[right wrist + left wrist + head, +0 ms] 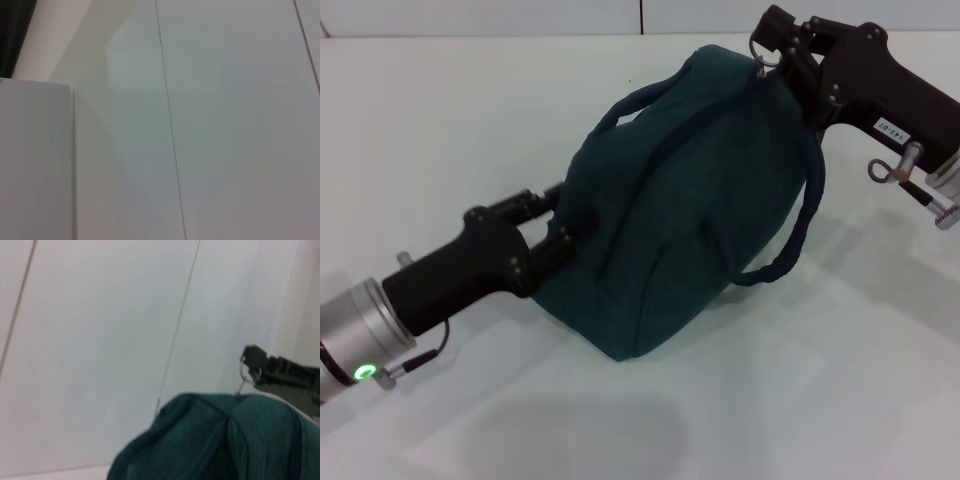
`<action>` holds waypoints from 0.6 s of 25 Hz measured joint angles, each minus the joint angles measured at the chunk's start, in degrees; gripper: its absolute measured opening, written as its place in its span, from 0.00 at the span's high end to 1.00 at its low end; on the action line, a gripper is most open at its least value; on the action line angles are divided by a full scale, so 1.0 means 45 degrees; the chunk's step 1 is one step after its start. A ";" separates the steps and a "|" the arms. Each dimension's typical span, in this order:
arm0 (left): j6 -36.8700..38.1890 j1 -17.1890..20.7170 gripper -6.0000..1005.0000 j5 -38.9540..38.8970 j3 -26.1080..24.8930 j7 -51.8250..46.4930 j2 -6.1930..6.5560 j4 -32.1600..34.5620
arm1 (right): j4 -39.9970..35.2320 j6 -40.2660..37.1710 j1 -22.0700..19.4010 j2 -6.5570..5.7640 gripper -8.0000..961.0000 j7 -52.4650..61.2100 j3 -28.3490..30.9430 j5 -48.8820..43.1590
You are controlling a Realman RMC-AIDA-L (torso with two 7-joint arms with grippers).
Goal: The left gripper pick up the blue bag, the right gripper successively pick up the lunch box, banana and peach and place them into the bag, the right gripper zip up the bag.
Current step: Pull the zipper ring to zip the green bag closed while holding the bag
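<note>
Bag fabric fills the centre of the head view: the blue bag (690,200) lies tilted on the white table (860,400). At lower left, the left gripper (555,222) opens at its end; at upper right, the right gripper (772,52) clamps the ring pull (764,50)

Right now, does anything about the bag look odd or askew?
Yes. The blue bag leans tilted between both end effectors, not flat on the table. One handle hangs loose. The right end effector is at the zipper ring.
</note>
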 joint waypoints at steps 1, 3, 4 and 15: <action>0.0014 0.0033 0.74 -0.0117 -0.0019 -0.0098 -0.0005 0.0086 | 0.0051 0.0029 0.0022 -0.0013 0.97 0.0004 0.0007 0.0002; 0.0024 0.0115 0.66 -0.0421 -0.0093 -0.0598 -0.0011 0.0274 | 0.0221 0.0071 0.0097 -0.0026 0.97 0.0015 0.0022 0.0008; 0.0026 0.0150 0.62 -0.0526 -0.0118 -0.0968 -0.0004 0.0403 | 0.0221 0.0071 0.0097 -0.0026 0.97 0.0015 0.0022 0.0008; 0.0402 0.0002 0.31 0.1262 0.0035 -0.6693 0.0039 0.5623 | 0.0967 0.0690 0.0846 -0.0006 0.97 0.2204 0.0215 0.0422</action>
